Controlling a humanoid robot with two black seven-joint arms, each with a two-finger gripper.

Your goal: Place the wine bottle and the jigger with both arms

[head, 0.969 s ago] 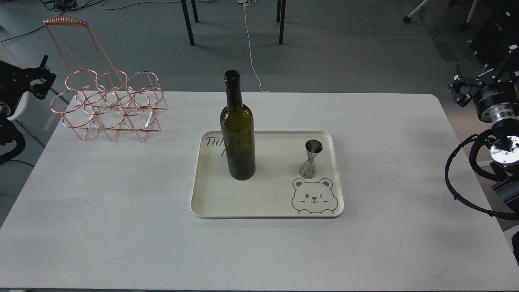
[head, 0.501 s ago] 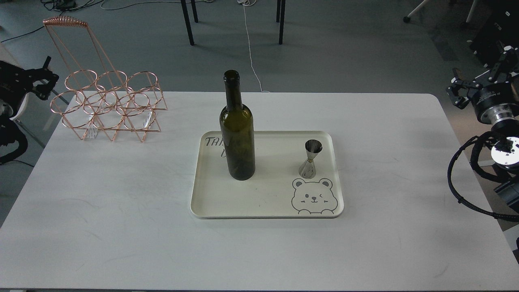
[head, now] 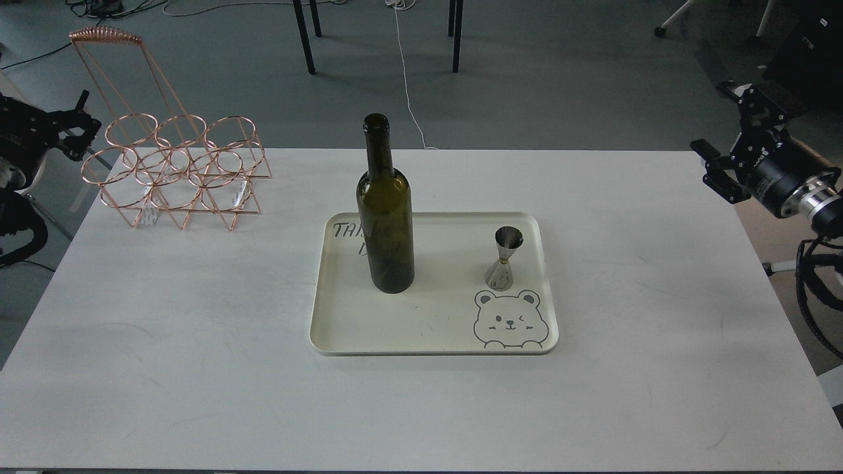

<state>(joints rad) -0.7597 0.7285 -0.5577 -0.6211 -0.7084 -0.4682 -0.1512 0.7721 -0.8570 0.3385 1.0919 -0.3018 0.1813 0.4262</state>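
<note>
Soft even daylight (sharp throughout)

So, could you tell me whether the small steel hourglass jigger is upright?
Upright: small steel hourglass jigger stands on the cream tray.

- Right black jointed robot arm (head: 784, 178): matte black cylindrical housing, polished silver metal ring, faint white lettering.
- Black ribbed cable (head: 811, 296) looped beneath it.
- Left black jointed robot arm (head: 26, 141): black angular links, largely cropped.

A robotics lab: a plain white rectangular table (head: 197, 368) on grey floor (head: 560, 79) strewn with loose cables (head: 411, 99), black metal furniture legs (head: 304, 36) behind.
</note>
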